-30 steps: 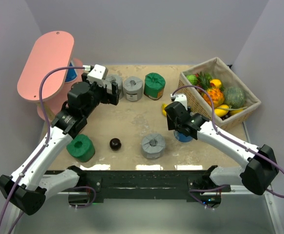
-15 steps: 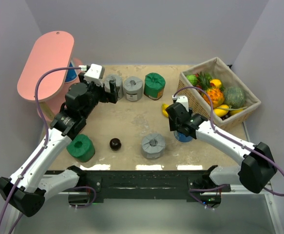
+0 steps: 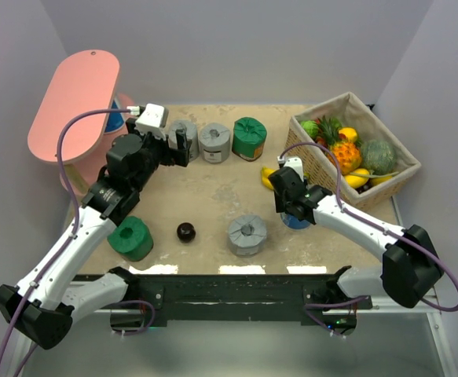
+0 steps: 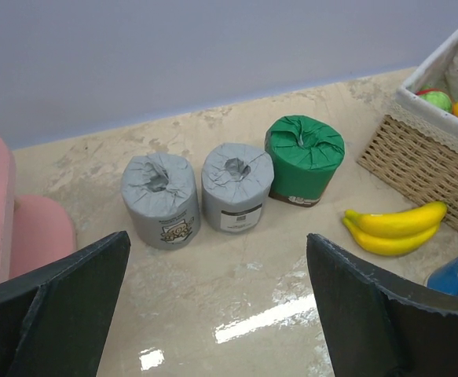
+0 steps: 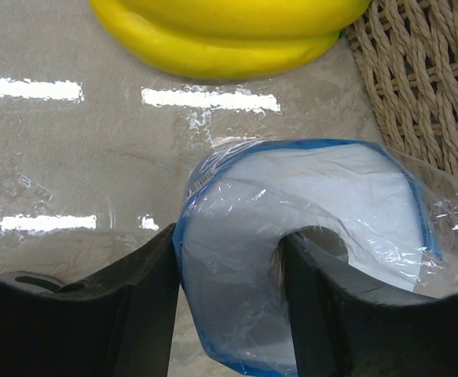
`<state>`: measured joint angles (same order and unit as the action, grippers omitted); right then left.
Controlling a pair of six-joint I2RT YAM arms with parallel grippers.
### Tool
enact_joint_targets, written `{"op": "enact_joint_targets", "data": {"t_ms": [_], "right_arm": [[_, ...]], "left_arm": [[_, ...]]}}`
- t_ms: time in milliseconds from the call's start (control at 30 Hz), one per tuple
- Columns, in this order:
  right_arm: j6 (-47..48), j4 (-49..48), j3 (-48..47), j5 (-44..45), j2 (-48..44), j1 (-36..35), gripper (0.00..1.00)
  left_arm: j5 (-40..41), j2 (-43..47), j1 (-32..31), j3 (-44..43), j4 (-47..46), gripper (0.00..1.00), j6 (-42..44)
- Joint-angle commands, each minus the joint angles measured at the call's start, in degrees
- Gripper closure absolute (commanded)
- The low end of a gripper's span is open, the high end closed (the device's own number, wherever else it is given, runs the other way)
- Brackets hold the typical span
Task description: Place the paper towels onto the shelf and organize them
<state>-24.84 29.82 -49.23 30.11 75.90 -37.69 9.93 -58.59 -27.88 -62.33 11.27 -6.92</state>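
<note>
- Our right gripper (image 5: 229, 271) is clamped on the wall of a white-and-blue roll (image 5: 244, 228), with one finger outside the wrap and the other down in the dimple.
- That roll stands far to the right of the shelf (image 3: 75, 98), just beside the bananas (image 5: 229, 35).
- Our left gripper (image 4: 217, 314) is spread wide with nothing between its fingers, and it hangs just right of the shelf.
- Right of the shelf, a first grey roll (image 4: 159, 196), a second grey roll (image 4: 235, 184) and a far green roll (image 4: 305, 157) stand upright in a close row.
- A near green roll (image 3: 131, 237) and a near grey roll (image 3: 247, 234) stand closer to the arm bases than the shelf does.
- A blue-wrapped roll (image 3: 115, 118) peeks out under the shelf's top board, but we cannot tell how it sits.
</note>
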Motion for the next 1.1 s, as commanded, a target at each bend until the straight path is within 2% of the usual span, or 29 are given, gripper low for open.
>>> {"op": "enact_joint_targets", "data": {"t_ms": [0,133,433,567,833,1067], "right_arm": [[2.25,-2.31,0.28,-1.28,-0.66,0.43,0.52],[3.31,-1.26,-1.04,-1.1,-3.38,0.34,0.57],[4.71,5.59,-11.31,-0.49,-7.52,0.16,0.62],[7.69,1.92,-17.98,-2.59,-5.68,-0.45,0.63],[11.57,-3.1,-36.87,-4.62,10.82,-3.7,0.64],[8.59,-7.5,-45.15,-8.22,25.23,-10.46,0.64]], "left_arm": [[1.93,0.93,-0.07,0.45,-2.83,0.0,-0.82],[3.33,1.54,-0.07,0.54,-3.01,0.0,-0.29],[4.48,6.11,-0.07,2.03,-5.2,0.0,-0.55],[4.39,8.83,-0.07,2.47,-5.99,0.0,-0.99],[2.81,14.63,0.02,5.11,-9.59,0.0,-0.9],[6.15,16.49,0.54,5.9,-10.21,0.0,-0.55]]}}
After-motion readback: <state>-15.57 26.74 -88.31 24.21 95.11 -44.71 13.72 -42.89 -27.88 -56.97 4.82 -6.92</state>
